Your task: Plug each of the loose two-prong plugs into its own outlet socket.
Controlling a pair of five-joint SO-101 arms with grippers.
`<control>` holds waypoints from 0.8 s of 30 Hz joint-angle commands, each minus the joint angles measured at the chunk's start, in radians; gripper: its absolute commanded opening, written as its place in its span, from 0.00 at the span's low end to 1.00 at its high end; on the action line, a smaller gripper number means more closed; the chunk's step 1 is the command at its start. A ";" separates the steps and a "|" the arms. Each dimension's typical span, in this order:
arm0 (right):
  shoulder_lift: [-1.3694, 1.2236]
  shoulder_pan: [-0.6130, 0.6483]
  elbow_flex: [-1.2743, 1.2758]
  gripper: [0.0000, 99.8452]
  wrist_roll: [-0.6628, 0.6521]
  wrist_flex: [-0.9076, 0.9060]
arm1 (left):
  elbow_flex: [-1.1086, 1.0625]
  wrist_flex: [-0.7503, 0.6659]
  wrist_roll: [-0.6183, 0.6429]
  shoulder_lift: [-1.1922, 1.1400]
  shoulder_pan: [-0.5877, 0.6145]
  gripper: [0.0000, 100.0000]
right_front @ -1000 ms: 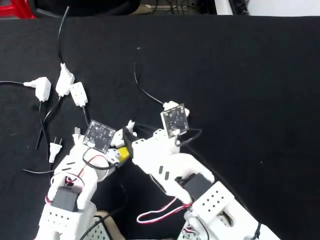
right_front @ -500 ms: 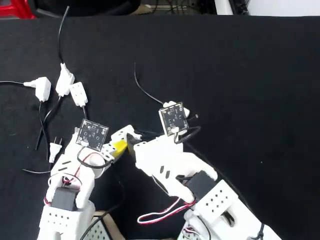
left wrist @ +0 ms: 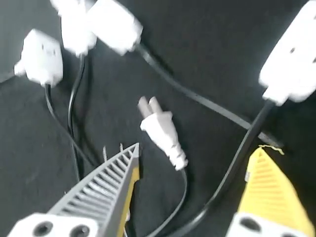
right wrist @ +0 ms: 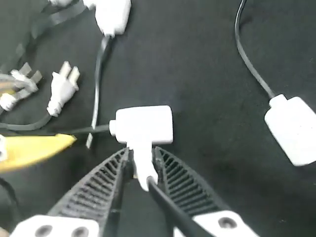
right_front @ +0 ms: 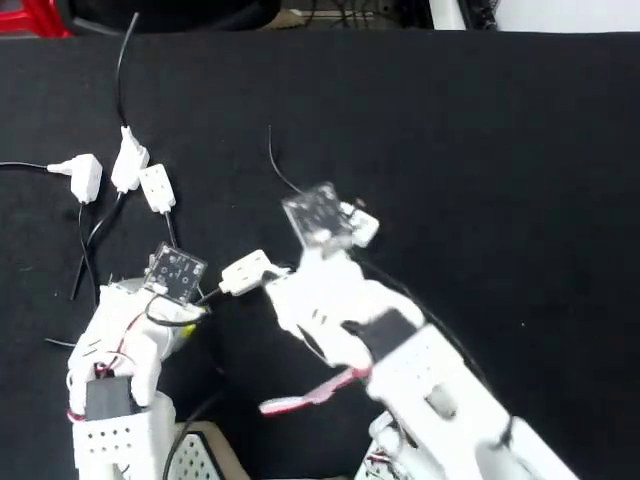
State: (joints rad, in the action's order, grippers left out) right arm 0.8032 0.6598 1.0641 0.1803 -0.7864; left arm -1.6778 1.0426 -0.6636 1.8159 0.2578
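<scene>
Pinching plug (right wrist: 141, 172), right gripper (right wrist: 141, 151); left gripper (left wrist: 197, 148) agape

Table (right_front: 500, 150) was plain black. Plug (left wrist: 163, 131), socket (right wrist: 144, 125) and arms (right_front: 330, 295) were white; cords (left wrist: 197, 98) black. Left gripper (left wrist: 197, 148) had one ribbed grey finger, one yellow. Right gripper (right wrist: 140, 168) had ribbed black fingers. Wire (right_front: 300, 400) was red and white.

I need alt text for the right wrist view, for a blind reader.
The right gripper pinches a white plug set against a white socket on a black table. A loose plug lies nearby.
</scene>
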 commanded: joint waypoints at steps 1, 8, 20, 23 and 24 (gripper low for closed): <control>-0.246 -0.017 -0.189 0.01 -0.068 -0.028 | -0.012 0.021 0.012 0.006 0.048 0.33; -0.458 -0.026 -0.294 0.01 -0.109 0.046 | -0.021 0.020 0.025 0.002 0.094 0.33; -0.699 -0.089 -0.493 0.01 -0.204 0.044 | -0.022 0.021 0.025 0.000 0.097 0.33; -0.745 -0.089 -0.519 0.01 -0.204 0.044 | -0.022 0.021 0.025 0.000 0.097 0.33; -0.757 -0.089 -0.527 0.01 -0.204 0.044 | -0.022 0.021 0.025 0.000 0.097 0.33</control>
State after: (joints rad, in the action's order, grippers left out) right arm 0.0683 0.5969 0.5884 -0.0161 -0.7511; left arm -1.6794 1.0579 -0.6467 1.8159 0.3437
